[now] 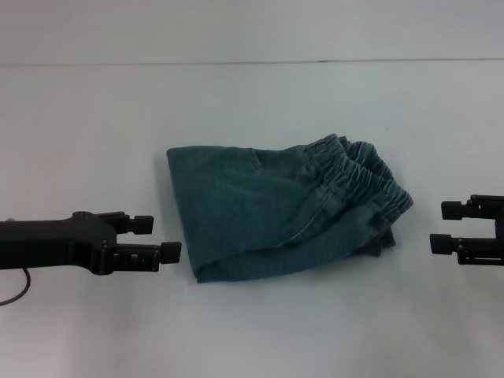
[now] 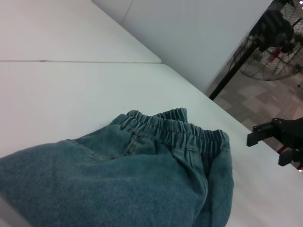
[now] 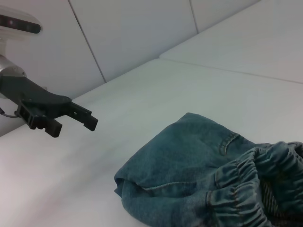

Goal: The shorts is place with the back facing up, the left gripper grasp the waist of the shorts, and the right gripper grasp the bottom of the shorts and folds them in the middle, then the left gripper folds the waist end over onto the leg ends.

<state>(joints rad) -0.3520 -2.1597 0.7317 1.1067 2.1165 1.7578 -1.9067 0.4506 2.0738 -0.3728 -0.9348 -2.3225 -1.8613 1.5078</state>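
The shorts lie folded into a compact blue-green denim bundle in the middle of the white table. Their elastic waist lies bunched on the bundle's right side, and a smooth folded edge faces left. The bottom of the shorts, with the leg ends, is hidden. My left gripper hovers open just left of the bundle, holding nothing. At the right edge my right gripper also stands open and empty, a short gap from the waist. The left wrist view shows the shorts with the right gripper beyond; the right wrist view shows the shorts and the left gripper.
The white table runs back to a seam near the far wall. A thin dark cable trails from the left arm. In the left wrist view, a standing fan is on the floor past the table's edge.
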